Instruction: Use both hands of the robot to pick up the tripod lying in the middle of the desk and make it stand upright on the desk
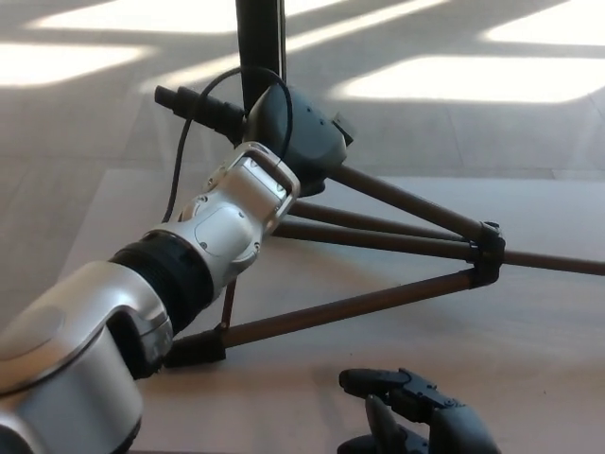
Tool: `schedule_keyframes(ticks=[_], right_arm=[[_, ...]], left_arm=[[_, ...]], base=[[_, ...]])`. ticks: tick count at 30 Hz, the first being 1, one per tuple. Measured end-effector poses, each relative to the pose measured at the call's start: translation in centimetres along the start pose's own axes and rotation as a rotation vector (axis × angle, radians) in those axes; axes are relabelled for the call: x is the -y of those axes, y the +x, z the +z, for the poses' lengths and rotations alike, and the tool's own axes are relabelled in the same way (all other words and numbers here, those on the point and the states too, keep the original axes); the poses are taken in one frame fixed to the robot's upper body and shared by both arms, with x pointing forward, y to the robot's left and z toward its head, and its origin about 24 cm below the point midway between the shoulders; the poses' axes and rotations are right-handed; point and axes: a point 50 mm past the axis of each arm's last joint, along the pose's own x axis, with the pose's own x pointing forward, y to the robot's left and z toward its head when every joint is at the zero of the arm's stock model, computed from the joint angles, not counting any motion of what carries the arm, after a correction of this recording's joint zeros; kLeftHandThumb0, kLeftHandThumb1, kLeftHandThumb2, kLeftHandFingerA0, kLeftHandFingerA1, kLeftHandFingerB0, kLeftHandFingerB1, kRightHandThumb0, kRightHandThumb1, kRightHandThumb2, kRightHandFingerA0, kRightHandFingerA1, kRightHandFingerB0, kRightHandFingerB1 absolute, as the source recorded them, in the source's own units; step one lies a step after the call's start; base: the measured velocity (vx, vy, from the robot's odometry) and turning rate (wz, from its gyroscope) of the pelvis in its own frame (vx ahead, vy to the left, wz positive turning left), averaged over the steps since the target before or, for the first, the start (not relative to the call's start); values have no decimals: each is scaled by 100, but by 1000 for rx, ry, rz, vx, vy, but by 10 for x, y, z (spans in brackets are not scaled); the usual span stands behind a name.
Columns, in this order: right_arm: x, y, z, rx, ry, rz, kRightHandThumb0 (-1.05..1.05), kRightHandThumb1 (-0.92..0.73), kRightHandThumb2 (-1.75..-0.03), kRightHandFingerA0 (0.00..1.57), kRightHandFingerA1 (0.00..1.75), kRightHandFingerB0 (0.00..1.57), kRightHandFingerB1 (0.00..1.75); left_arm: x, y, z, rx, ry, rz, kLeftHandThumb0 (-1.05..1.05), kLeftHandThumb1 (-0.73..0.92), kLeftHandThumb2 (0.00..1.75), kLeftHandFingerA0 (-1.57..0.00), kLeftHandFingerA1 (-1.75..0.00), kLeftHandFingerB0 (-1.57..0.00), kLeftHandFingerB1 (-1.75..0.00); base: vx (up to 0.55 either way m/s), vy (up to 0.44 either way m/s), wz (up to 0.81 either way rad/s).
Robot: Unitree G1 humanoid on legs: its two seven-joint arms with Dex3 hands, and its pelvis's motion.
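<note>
Left hand: my left hand (295, 132) is up at one leg of the tripod (378, 232), wrapped round it near its foot; from my camera it looks closed on that leg, though the wrist hides most of the fingers, so I hedge a little on how fully they close.
Left arm: I see my left arm (180, 274) running diagonally from the lower left corner up toward the centre top, silver upper shell nearest the lens, black ring at the joint, pale wrist housing tilted up against the hand.
Cable: a black cable (189, 151) loops from the wrist up and over the hand.
Right hand: my right hand (416, 416) sits low at the bottom edge, right of centre, well apart from the tripod; fingers half curled, nothing in it.
Tripod: one leg raised off the desk (529, 359) in my left hand, legs slanting down and to the right; the legs meet a black collar (484, 253) on the right, and one leg runs on past it to the right edge.
Near leg: slopes from the collar down to the left, its black foot (194, 350) resting on the desk just beside my forearm.
Foot end: the held leg's black foot end sticks out left of my left hand.
Background: a dark vertical post (259, 47) stands behind the hand; sunlit floor (85, 57) beyond the desk.
</note>
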Motion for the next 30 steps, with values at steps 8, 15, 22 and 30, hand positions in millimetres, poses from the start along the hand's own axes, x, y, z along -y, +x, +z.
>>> schedule_keyframes(ticks=[8, 15, 22, 30], right_arm=[[4, 3, 4, 6, -17, -33, -69, -86, -66, 49, 112, 44, 67], [12, 6, 9, 17, 40, -79, -68, -81, -64, 46, 106, 46, 64], [33, 10, 14, 28, 161, -205, -66, -73, -62, 30, 76, 32, 42], [65, 15, 16, 38, 280, -342, -74, -59, -93, 16, 57, 23, 49]], left_arm=[[-3, 1, 11, 30, -87, 47, -42, 57, 57, -100, -154, -87, -78], [0, 0, 10, 15, -41, 42, -41, 66, 64, -91, -145, -78, -91], [1, 0, -1, -6, -40, -11, -41, 72, 65, -95, -131, -86, -114], [2, -2, -9, -24, -49, -22, -40, 72, 68, -95, -138, -85, -122]], base=[[0, 0, 0], [0, 0, 0], [0, 0, 0], [0, 0, 0]])
